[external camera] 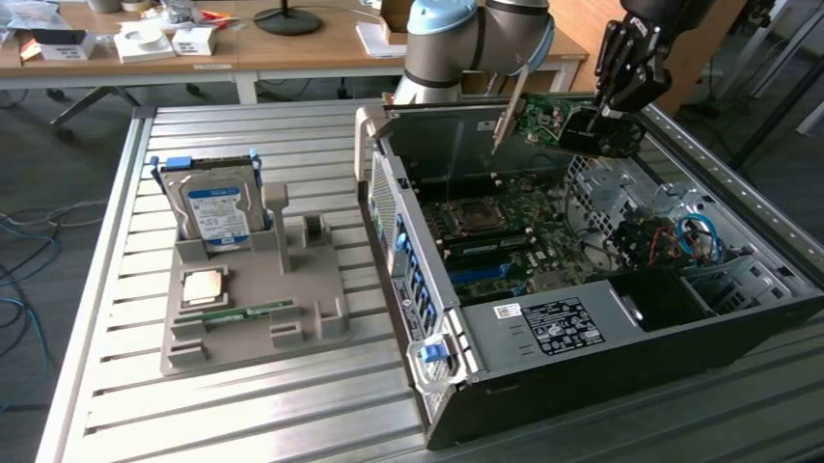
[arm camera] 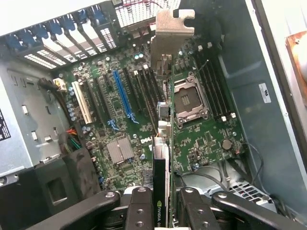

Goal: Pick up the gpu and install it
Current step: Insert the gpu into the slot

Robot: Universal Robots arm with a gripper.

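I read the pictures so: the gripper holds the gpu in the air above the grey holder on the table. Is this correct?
Not quite. The gripper holds the gpu in the air above the open computer case, not above the grey holder, which stands apart toward the exterior view's left. The exterior view shows this.

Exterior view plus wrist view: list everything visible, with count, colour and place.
gpu: one, dark with silver bracket, held above open case
computer case: one, black, open, on table at exterior view's right
motherboard: one, green, inside case
holder: one, grey, on table at exterior view's left
hard drive: one, silver with blue label, upright in holder
memory stick: one, green, lying in holder
table: one, silver slats, under everything
gripper: one, black, shut on gpu
arm: one, grey and blue, behind case
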